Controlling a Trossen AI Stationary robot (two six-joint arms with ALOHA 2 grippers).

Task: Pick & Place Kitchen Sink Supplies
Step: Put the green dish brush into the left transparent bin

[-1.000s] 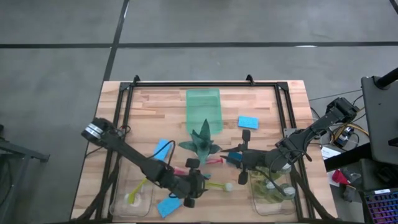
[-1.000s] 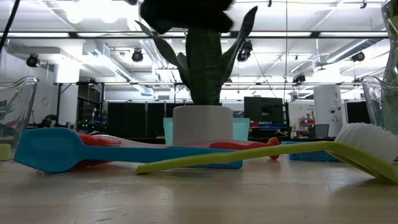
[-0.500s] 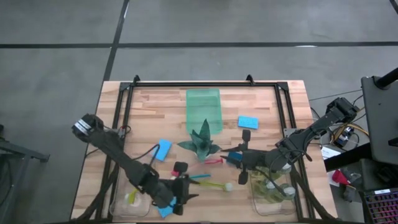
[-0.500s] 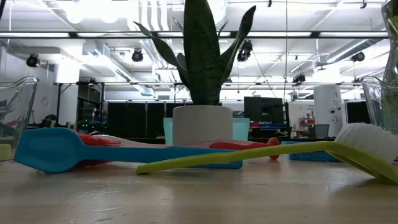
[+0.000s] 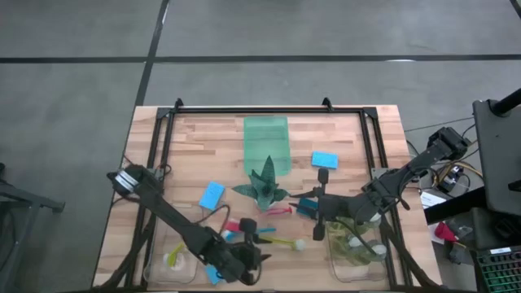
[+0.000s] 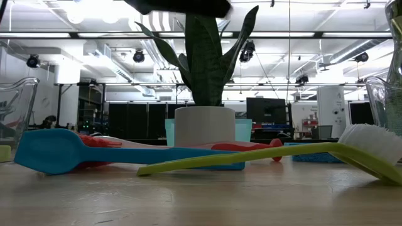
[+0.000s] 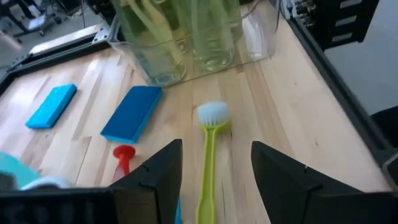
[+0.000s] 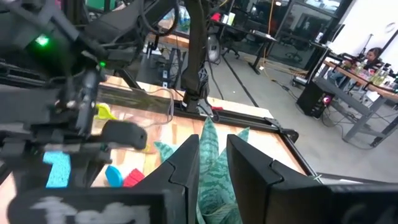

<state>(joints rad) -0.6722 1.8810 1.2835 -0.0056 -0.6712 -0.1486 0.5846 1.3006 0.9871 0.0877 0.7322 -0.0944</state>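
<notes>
My left gripper [image 5: 252,247] hangs open low over the brushes near the near edge; in the left wrist view its fingers stand on either side of the yellow brush's handle [image 7: 207,163], above it and apart from it. The yellow brush [image 5: 281,241] lies flat, with its white head [image 7: 213,114] toward the right bin. The blue spatula [image 6: 50,150] and the red brush [image 6: 242,147] lie beside it. Blue sponges lie flat [image 5: 212,195] [image 5: 324,159] [image 7: 132,113]. My right gripper [image 5: 316,207], mostly shut, waits right of the plant [image 5: 262,185]. Soap bottles [image 7: 205,37] stand in the right bin.
A clear bin [image 5: 172,259] at the near left holds something yellow-green. The clear right bin [image 5: 358,248] is near the right arm. A translucent green tray [image 5: 267,145] lies behind the potted plant [image 6: 204,129]. A black frame [image 5: 269,108] rims the table. Another blue sponge [image 5: 213,273] shows under my left arm.
My left gripper drew back toward the table's left and out of the low view, then swung right again. It now hangs over the brushes about where it began, and its fingers have stayed open throughout. The brushes and sponges have not moved.
</notes>
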